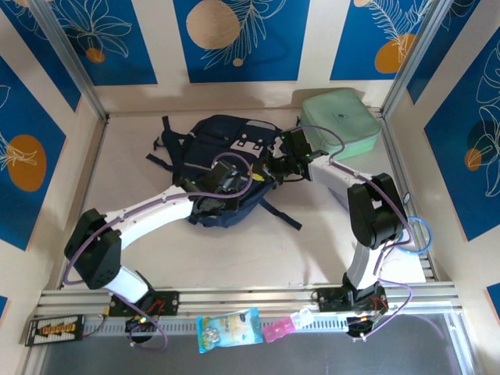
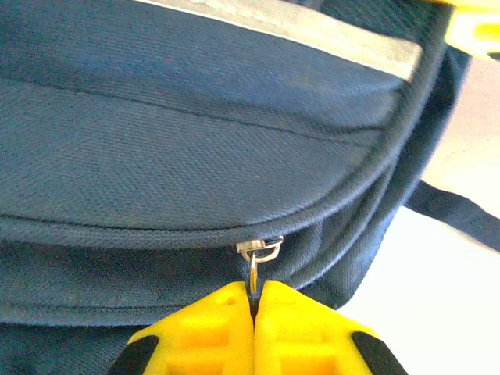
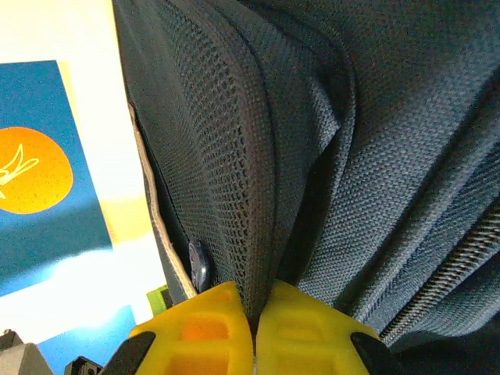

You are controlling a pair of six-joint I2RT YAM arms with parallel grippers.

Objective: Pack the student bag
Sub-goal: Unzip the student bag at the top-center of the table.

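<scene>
Student bag lies flat mid-tabletop, between your two arms, straps splayed outward.

Your left gripper: clenched, yellow fingertips pinched on metal zipper pull under curved front-pocket flap. Judged reason: hold on tab lets you run zip along its track.

Your right gripper: clamped on fold of mesh fabric at bag's right side. Judged reason: braces bag so it does not drag with zip.

Mint green case sits in far right corner, just beside bag. Likely waiting to go in.

Student bag: dark navy backpack, lying flat mid-table, straps splayed outward, pale stripe on front.
</scene>
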